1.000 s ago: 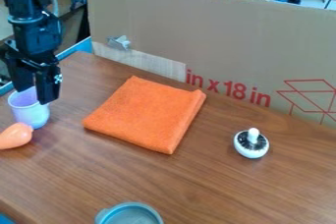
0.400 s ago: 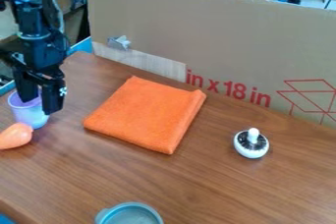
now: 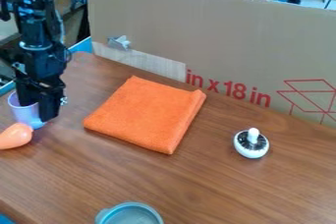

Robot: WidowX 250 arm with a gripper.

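Observation:
At the left edge of the table, the black gripper point(image 3: 38, 107) hangs low at the pale purple cup point(image 3: 26, 115), overlapping its rim and right side. The cup stands upright, partly hidden behind the gripper. Just in front of the cup lies an orange, rounded toy point(image 3: 15, 136), cut off by the view's left edge. To the right of the gripper, a folded orange cloth point(image 3: 148, 114) lies flat on the table.
A white round object with a knob point(image 3: 251, 143) sits on the wooden table point(image 3: 216, 183) at the right. A grey-blue round container point(image 3: 130, 214) is at the front edge. A cardboard wall point(image 3: 216, 41) stands along the back.
The gripper has come down, lower over the cup's right side. The cup, orange toy, cloth and other objects have stayed in place.

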